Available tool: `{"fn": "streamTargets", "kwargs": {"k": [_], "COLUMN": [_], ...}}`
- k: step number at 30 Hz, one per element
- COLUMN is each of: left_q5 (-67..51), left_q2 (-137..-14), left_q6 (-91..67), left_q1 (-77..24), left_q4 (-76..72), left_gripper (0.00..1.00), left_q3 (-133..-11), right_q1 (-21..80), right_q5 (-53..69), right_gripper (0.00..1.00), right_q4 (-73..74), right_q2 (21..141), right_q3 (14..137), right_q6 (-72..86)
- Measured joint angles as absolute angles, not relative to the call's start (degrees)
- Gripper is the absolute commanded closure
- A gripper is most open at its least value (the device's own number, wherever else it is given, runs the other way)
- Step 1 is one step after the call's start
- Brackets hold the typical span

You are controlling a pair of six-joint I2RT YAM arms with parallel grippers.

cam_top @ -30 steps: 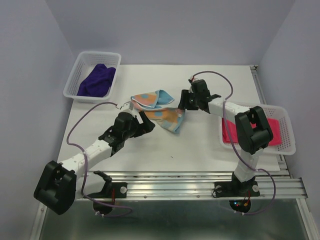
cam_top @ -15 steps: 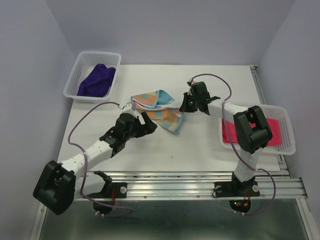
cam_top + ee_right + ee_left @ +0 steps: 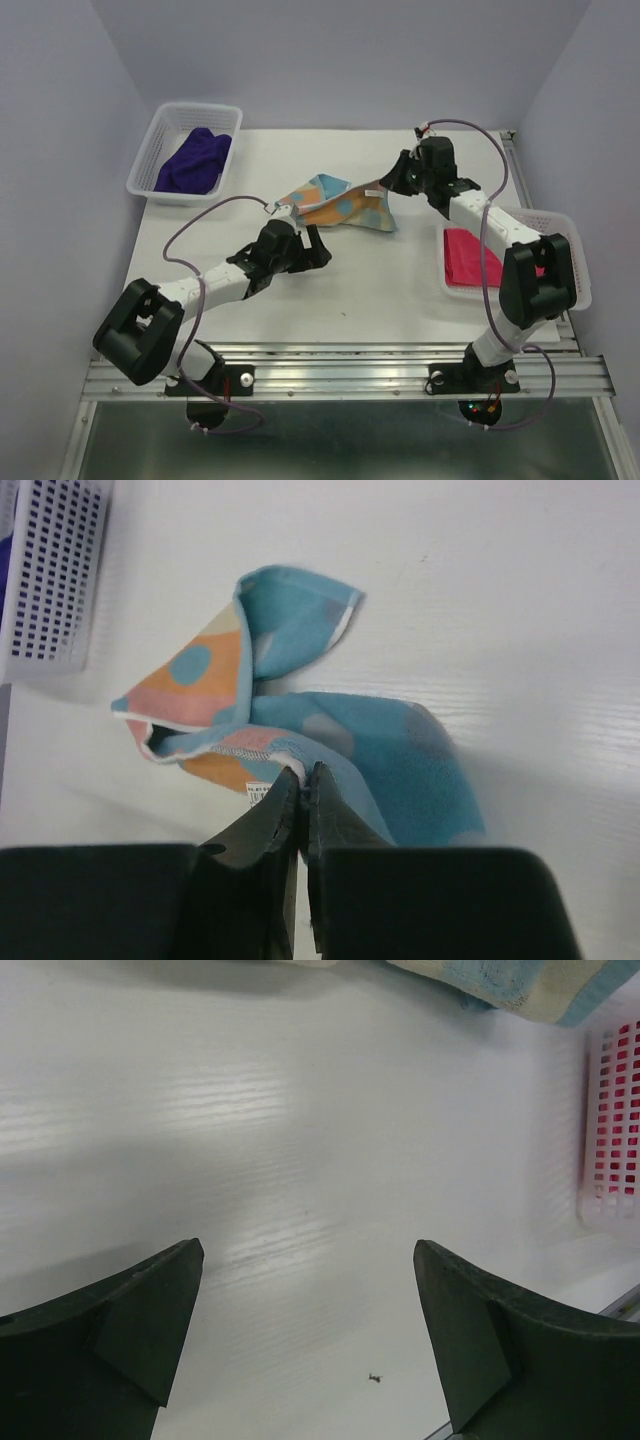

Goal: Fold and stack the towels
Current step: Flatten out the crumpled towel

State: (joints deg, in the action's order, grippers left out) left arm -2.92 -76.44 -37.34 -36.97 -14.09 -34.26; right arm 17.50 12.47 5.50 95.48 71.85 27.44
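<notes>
Using the dotted towel (image 3: 345,207) as the reference: it's a blue and orange one, bunched up and folded partly over itself near the middle of the counter (image 3: 300,310). Way off to its left and further back is the left basket (image 3: 148,150), white mesh, with the purple towel (image 3: 193,160) crumpled inside.

Just left of the dotted towel, a bit nearer the arm bases, is the left tool (image 3: 316,247). Its jaws are spread wide with nothing in them, and it hangs over bare counter, close to the towel's edge but apart from it.

On the dotted towel's right side, the right tool (image 3: 304,772) is clamped tight on the hem, its fingers pinched together with only the cloth edge between them.

Further right of the dotted towel and nearer the bases, the right basket (image 3: 575,250) holds the pink towel (image 3: 468,258), which lies fairly flat across most of the basket.
</notes>
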Motion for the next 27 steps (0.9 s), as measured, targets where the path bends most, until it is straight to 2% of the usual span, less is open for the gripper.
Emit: {"fn": "streamTargets", "kwargs": {"k": [6,12,15,20,23,25,26,27], "left_q5": [-3.1,-3.2,-1.7,6.3,10.9,13.6,14.5,14.8], "left_q2": [-84.3,-84.8,-79.8,-58.4,-46.9,-39.5,-36.6,-35.4], "left_q6": [-35.9,-35.9,-36.8,-44.4,-50.7,-54.8,-56.7,-57.4], "left_q1": [-38.8,-39.1,-39.1,-39.0,-39.0,-39.0,-39.0,-39.0], "left_q4": [-14.8,-14.7,-13.5,-4.0,4.1,10.6,14.0,15.0], "left_gripper": [0.01,0.01,0.01,0.01,0.01,0.01,0.01,0.01], "left_q3": [-41.9,-42.9,-40.7,-32.7,-29.4,-26.9,-25.7,-25.3], "right_q1": [13.4,16.1,22.5,37.8,46.9,51.0,53.6,55.4], "right_q5": [14.0,18.1,15.7,9.7,6.2,3.7,2.0,1.0], "right_gripper": [0.99,0.99,0.99,0.98,0.91,0.75,0.5,0.41], "right_q4": [5.6,7.2,9.3,8.5,9.0,10.0,10.5,11.0], "right_q2": [95.5,94.4,91.1,86.3,88.1,91.0,93.2,94.9], "right_q3": [71.9,73.5,73.2,68.1,65.1,64.7,64.7,64.7], "right_q6": [28.3,25.3,23.1,22.4,22.7,23.1,23.1,23.2]}}
